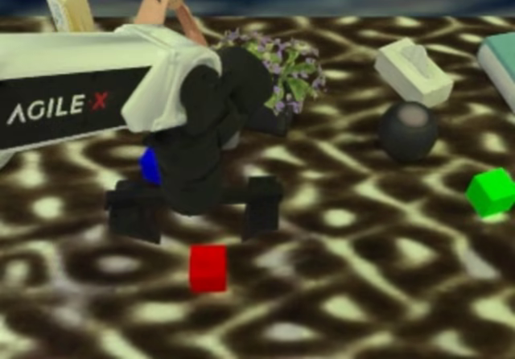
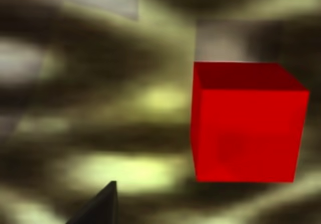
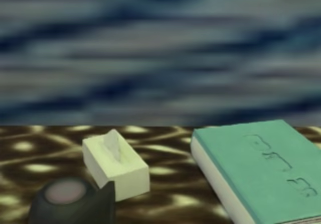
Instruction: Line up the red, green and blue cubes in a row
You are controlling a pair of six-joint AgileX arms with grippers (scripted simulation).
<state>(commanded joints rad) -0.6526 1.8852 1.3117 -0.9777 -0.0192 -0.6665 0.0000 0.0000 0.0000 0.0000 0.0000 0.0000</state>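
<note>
The left arm reaches in over the counter (image 1: pixel 386 295), and its left gripper (image 1: pixel 197 202) hangs low with the jaws spread wide, one dark finger on each side and nothing held between them. The red cube (image 1: pixel 208 267) is my landmark: it sits on the patterned counter just in front of those open jaws, nearer the front edge, apart from both fingers. In the left wrist view the red cube (image 2: pixel 247 123) fills much of the picture, resting flat on the counter with a dark fingertip (image 2: pixel 100 206) off to one side of it.

The blue cube (image 1: pixel 150 166) lies behind the red cube and a little to its left, partly hidden by the gripper. The green cube (image 1: pixel 491 191) sits far to the right of the red cube, near the counter's right edge.

Behind and right of the red cube stand a dark ball (image 1: pixel 409 131), a tissue box (image 1: pixel 413 71) and a teal book (image 1: pixel 500 63); a potted flowering plant (image 1: pixel 286 73) stands behind it.

The right gripper does not show in the top view.
</note>
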